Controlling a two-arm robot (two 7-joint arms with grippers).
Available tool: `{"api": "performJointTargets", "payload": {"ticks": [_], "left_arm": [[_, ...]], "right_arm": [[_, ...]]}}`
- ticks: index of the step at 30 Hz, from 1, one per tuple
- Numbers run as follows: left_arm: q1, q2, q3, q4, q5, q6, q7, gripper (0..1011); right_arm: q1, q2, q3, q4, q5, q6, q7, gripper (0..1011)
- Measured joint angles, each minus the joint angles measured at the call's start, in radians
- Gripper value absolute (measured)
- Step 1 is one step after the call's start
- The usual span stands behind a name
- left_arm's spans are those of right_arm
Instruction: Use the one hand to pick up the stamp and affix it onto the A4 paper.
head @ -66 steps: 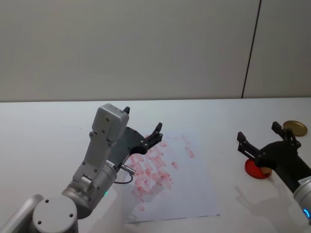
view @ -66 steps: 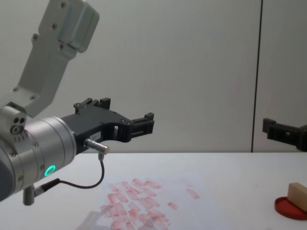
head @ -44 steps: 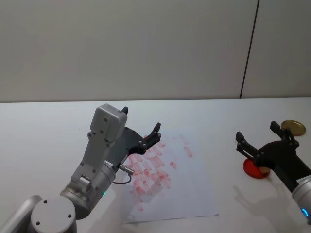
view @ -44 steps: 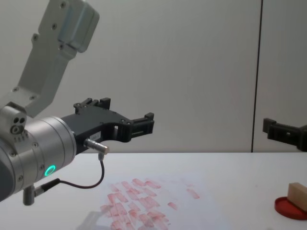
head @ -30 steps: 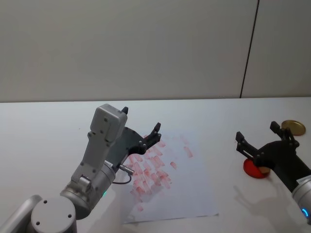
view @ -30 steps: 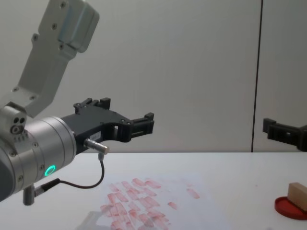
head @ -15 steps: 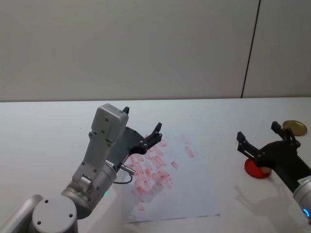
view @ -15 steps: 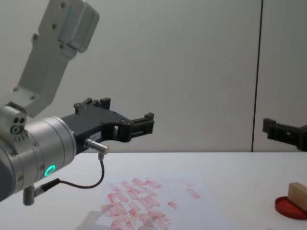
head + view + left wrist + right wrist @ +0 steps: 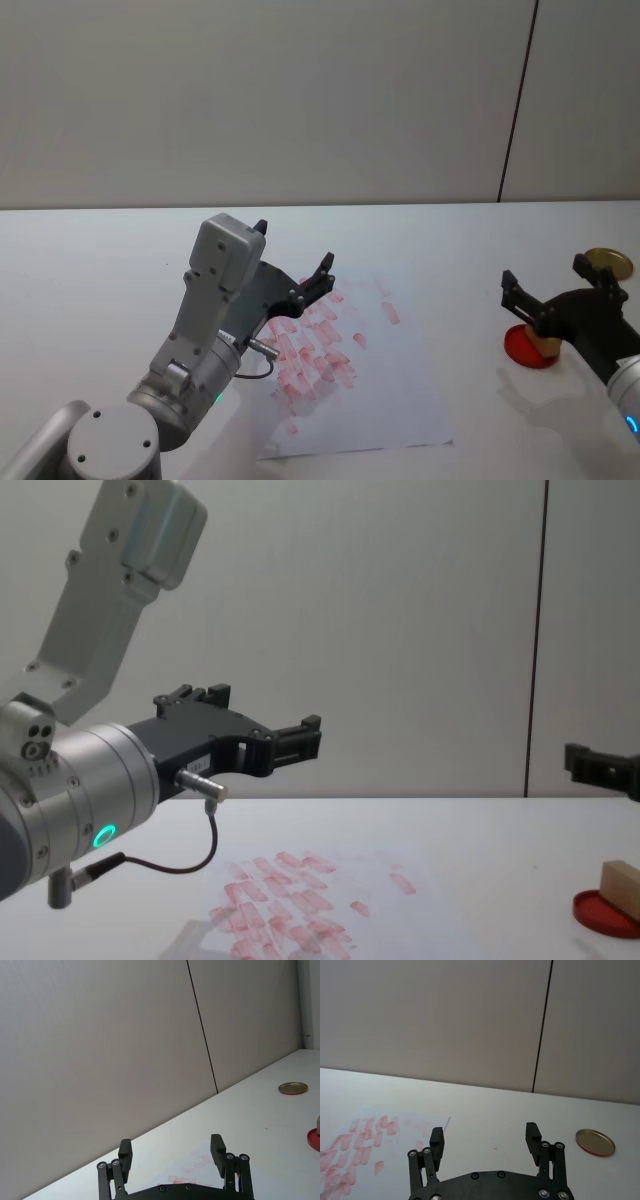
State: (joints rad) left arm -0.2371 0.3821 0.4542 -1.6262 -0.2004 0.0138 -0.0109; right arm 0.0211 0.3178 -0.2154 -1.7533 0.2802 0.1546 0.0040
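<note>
You are looking down at a white table with the A4 paper lying flat on it, and every place here is being given from that sheet. The paper is carrying a dense cluster of pinkish-red rectangular stamp prints across its left and far parts, while its near right part is showing plain white. Your left gripper is hovering in the air over the paper's far left corner, raised well clear of the sheet and reaching away from you. Its jaws are standing spread wide and are grasping nothing; between them, in the left wrist view, you are seeing the white table and some of the paper's faint prints. Well off to the right of the paper, the stamp is resting on a flat round red ink pad, a pale wooden block sitting on top of the red disc. Your right gripper is hanging above that stamp and pad, also well apart from the paper's right edge. Its jaws are likewise released and spread wide, with nothing between them, and they are not touching the stamp. Farther right of the paper still, and farther back on the table, a round gold lid is lying flat by itself.
</note>
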Motion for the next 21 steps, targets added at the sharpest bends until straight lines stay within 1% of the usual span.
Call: {"api": "performJointTargets", "payload": {"ticks": [2,3,7,9,11,12,18,21], "left_arm": [[0.000,0.000,0.000,0.000,0.000,0.000,0.000,993],[0.000,0.000,0.000,0.000,0.000,0.000,0.000,993],[0.000,0.000,0.000,0.000,0.000,0.000,0.000,993],[0.000,0.000,0.000,0.000,0.000,0.000,0.000,993],[0.000,0.000,0.000,0.000,0.000,0.000,0.000,993],[0.000,0.000,0.000,0.000,0.000,0.000,0.000,993],[0.000,0.000,0.000,0.000,0.000,0.000,0.000,993],[0.000,0.000,0.000,0.000,0.000,0.000,0.000,993]], "right_arm": [[0.008,-0.004,0.002,0.004,0.000,0.024,-0.011,1001],[0.015,-0.007,0.003,0.008,0.000,0.045,-0.019,1001],[0.031,-0.015,0.007,0.019,0.003,0.089,-0.034,1001],[0.050,-0.023,0.010,0.031,0.008,0.138,-0.047,1001],[0.058,-0.027,0.012,0.039,0.012,0.165,-0.053,1001],[0.069,-0.031,0.014,0.047,0.016,0.188,-0.056,1001],[0.101,-0.042,0.021,0.076,0.033,0.264,-0.058,1001],[0.121,-0.046,0.026,0.097,0.042,0.302,-0.048,1001]]}}
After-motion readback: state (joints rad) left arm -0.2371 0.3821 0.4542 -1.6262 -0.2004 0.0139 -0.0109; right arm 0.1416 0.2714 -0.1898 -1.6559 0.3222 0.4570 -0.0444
